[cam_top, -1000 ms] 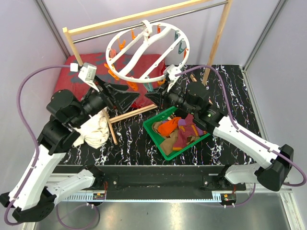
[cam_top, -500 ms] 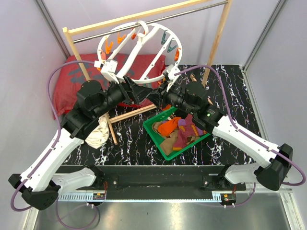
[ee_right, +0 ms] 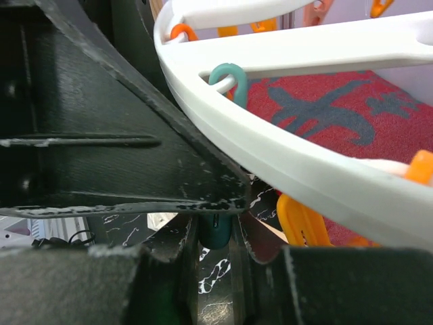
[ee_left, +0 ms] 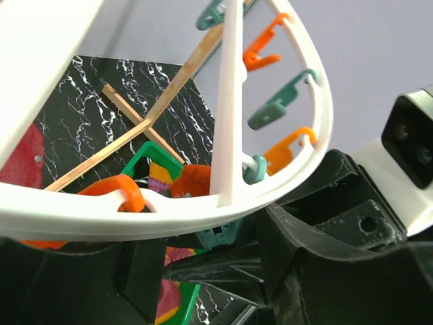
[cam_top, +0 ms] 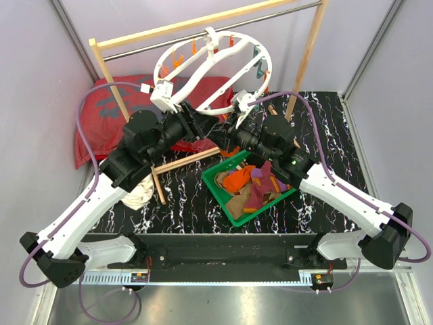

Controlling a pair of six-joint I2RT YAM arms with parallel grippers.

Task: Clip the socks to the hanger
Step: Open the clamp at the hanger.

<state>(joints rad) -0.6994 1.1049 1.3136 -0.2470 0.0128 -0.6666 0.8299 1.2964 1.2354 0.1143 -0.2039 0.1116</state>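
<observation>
The hanger (cam_top: 212, 42), a white ring with orange and teal clips, hangs tilted from the rack's bar. Its lower rim (ee_left: 169, 217) crosses both wrist views. My right gripper (cam_top: 227, 128) is shut on a teal clip (ee_right: 217, 233) under that rim. My left gripper (cam_top: 206, 126) faces it from the left. Its fingers (ee_left: 101, 271) stand apart on either side of that teal clip (ee_left: 226, 233) and of the right gripper's fingertip, gripping nothing. The socks (cam_top: 245, 181), orange, purple and tan, lie heaped in a green bin (cam_top: 220, 191) below the right arm.
A wooden-post rack with a metal bar (cam_top: 162, 42) stands at the back, and its wooden foot (cam_top: 186, 161) lies on the black marbled table. A red cushion (cam_top: 101, 112) sits at the back left. A white cloth (cam_top: 139, 193) lies under the left arm.
My left arm has swung right from the cushion side to the hanger's lower rim, and its jaws have narrowed. The hanger has rocked. The right arm has stayed put.
</observation>
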